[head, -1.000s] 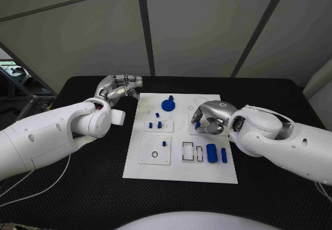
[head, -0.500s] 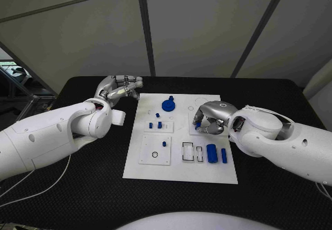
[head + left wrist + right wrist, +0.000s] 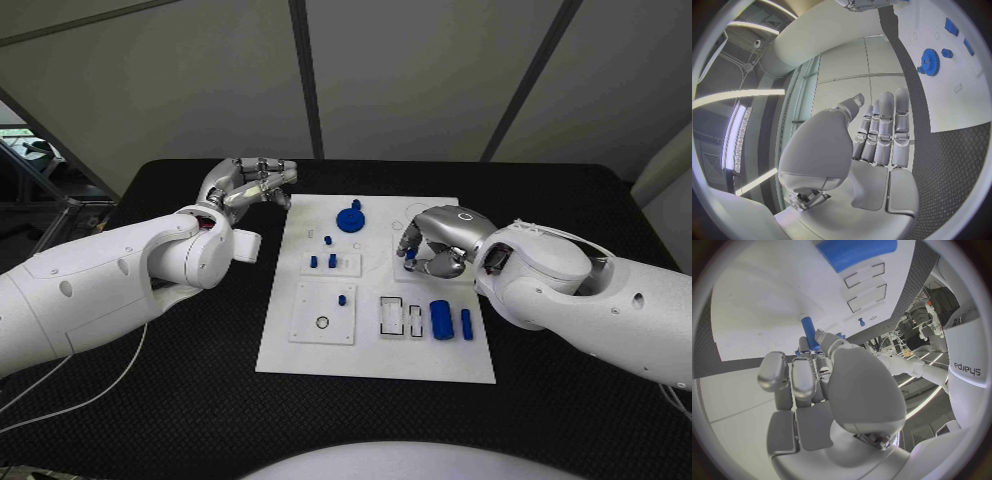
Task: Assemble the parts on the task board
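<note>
The white task board [image 3: 375, 350] lies in the middle of the black table. My right hand [image 3: 437, 244] hovers over its right middle and pinches a slim blue peg [image 3: 411, 257] between thumb and finger; the right wrist view shows the peg [image 3: 809, 333] pointing down at the board. A blue gear [image 3: 351, 217] sits at the board's far end. Two small blue pieces [image 3: 323, 261] stand in a left block, and a small peg [image 3: 342, 298] stands in the block nearer me. My left hand [image 3: 248, 184] hangs off the board's far left corner, fingers straight, holding nothing.
A wide blue block [image 3: 441, 319] and a narrow blue bar [image 3: 466, 323] lie at the board's right, beside two outlined slots [image 3: 392, 315]. The left wrist view shows the gear [image 3: 930, 61] and the board edge [image 3: 961, 107] beyond the fingers.
My right hand has shifted slightly toward the far side of the board with the blue peg still pinched. The left hand has not moved.
</note>
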Robot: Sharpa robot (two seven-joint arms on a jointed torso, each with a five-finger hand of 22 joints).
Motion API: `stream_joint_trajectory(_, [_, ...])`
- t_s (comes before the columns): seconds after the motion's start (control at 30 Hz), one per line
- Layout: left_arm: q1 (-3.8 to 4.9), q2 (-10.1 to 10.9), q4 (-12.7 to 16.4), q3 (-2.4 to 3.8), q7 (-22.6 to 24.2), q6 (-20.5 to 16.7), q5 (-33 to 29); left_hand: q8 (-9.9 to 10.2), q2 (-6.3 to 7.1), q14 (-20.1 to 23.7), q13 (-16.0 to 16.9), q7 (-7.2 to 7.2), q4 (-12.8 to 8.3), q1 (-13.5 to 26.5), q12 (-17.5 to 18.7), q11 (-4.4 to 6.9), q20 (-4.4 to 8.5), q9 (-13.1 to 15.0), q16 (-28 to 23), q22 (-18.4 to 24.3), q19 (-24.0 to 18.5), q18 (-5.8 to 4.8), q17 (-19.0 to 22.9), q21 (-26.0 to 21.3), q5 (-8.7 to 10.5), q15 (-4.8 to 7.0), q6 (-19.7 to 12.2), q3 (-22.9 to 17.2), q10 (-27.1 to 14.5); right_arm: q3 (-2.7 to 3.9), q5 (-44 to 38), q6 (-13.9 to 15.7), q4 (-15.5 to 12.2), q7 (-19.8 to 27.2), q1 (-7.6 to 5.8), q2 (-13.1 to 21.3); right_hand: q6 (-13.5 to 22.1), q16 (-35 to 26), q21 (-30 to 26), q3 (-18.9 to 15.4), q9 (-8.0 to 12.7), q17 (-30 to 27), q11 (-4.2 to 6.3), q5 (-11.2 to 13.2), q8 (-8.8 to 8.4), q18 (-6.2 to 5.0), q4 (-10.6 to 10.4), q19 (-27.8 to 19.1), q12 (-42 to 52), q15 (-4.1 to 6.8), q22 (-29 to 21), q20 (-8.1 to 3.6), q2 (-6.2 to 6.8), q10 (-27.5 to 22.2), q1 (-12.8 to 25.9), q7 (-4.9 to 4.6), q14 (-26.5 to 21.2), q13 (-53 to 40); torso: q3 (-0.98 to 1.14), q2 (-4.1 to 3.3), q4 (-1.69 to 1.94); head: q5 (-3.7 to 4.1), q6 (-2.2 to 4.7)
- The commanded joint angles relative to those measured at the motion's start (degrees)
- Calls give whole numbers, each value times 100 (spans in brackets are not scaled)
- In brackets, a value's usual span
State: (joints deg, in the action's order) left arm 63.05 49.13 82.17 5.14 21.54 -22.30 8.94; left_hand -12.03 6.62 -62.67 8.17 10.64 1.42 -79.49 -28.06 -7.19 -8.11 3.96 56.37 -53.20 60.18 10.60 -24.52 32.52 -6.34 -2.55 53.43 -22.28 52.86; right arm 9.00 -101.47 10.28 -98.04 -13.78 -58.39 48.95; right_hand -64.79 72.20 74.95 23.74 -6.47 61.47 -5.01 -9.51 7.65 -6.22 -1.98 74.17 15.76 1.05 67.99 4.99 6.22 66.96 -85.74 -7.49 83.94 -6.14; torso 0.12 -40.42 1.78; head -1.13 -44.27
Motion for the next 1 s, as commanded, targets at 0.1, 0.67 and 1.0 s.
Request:
stream_joint_trajectory(0.1, [-2,0,0,4,14,27,-9,-35,-43,30,9,23,12,1,-25,16,-4,-4,-31,5,26,-12,8,-39,5,1,-33,35,-43,11,-84,470,-303,116,-11,90,-35,39,41,22,10,12,184,-46,34,106,47,62,20,30,21,-4,-82,217,-153,-7,177,-3,-1,11,0,-17,3])
stream_joint_trajectory(0.67, [-34,-56,-12,4,11,24,-9,-35,-43,30,9,23,12,1,-25,16,-4,-4,-31,5,26,-12,8,-39,5,1,-33,35,-43,112,234,581,-814,451,-8,-461,-37,49,77,42,8,18,179,-76,32,116,84,86,13,30,69,-10,-68,224,-153,-15,179,-25,-12,4,16,-200,-34])
stream_joint_trajectory(1.0, [-34,-69,10,5,6,21,-9,-35,-43,30,9,23,12,1,-25,16,-4,-4,-31,5,26,-12,8,-39,5,1,-33,35,-43,-149,310,695,-482,678,78,-862,-21,57,89,67,11,22,167,-118,19,118,113,84,-10,23,81,-9,-67,205,-143,-26,180,-40,-17,-7,6,-312,-90])
